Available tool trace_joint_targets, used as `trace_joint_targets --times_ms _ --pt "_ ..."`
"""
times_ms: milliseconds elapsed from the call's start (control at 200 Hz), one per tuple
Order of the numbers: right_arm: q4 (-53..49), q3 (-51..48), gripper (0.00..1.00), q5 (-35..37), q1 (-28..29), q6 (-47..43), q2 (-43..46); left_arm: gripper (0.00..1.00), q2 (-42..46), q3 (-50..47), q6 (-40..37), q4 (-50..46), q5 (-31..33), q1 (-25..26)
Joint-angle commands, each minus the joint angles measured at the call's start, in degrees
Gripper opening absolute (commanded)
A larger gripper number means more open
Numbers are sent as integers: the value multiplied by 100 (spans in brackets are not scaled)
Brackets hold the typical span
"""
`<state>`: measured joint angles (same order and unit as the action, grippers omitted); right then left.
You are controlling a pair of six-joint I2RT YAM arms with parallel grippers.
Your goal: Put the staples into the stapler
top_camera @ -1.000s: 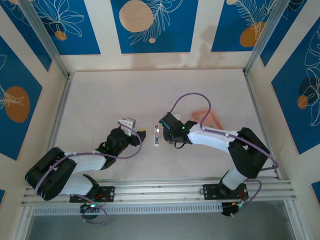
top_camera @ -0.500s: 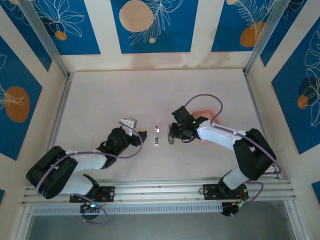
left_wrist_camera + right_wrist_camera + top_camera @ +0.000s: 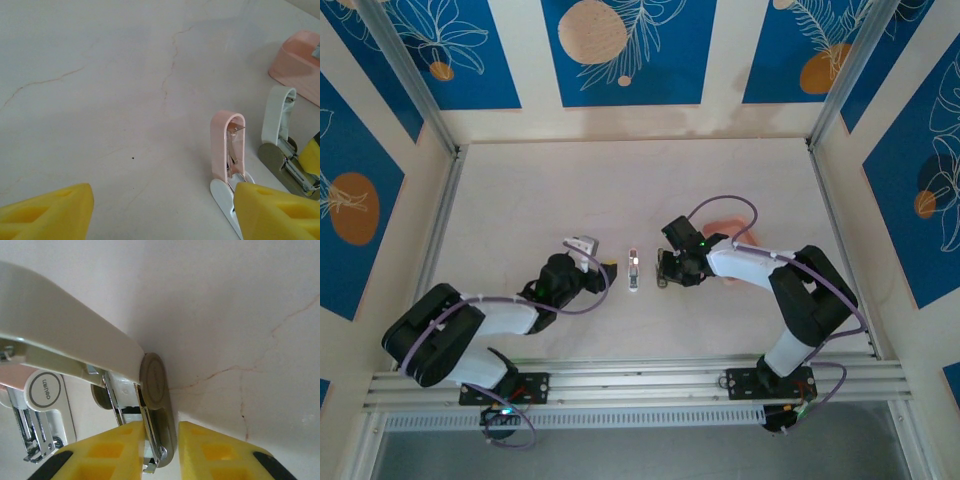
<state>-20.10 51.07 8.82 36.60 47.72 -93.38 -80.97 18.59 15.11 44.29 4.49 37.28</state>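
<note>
Now squeezing the right gripper (image 3: 161, 432) in from the looser gap of a second ago, narrowing to a pinch on the metal rail of the white stapler (image 3: 65, 342) at bottom centre of the right wrist view. Keeping the left gripper (image 3: 162, 197) wide and empty along the bottom of the left wrist view, hovering just beside the opened pink stapler (image 3: 220, 150). Leaving the pink tray (image 3: 295, 62) alone at upper right. Not making out the staples anywhere, so judging the loading itself as not yet begun; probably bracing the open magazine first.
</note>
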Motion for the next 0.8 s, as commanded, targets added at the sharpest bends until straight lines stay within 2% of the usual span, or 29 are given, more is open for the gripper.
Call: trace_joint_targets --times_ms 0,185,495,665,795 --pt "-55 -26 23 -176 -39 5 -70 74 -98 81 153 328 -120 -46" --pt "-135 36 23 -175 -39 -114 40 74 -93 86 195 353 -131 -50" --pt "-489 78 36 67 -128 -479 829 74 98 288 260 -287 -124 -45" --pt "-859 45 40 -61 -527 -809 1419 74 116 530 282 -663 -358 -53" --pt "-1306 85 41 -485 -1266 -1232 1767 73 86 625 331 -672 -435 -45"
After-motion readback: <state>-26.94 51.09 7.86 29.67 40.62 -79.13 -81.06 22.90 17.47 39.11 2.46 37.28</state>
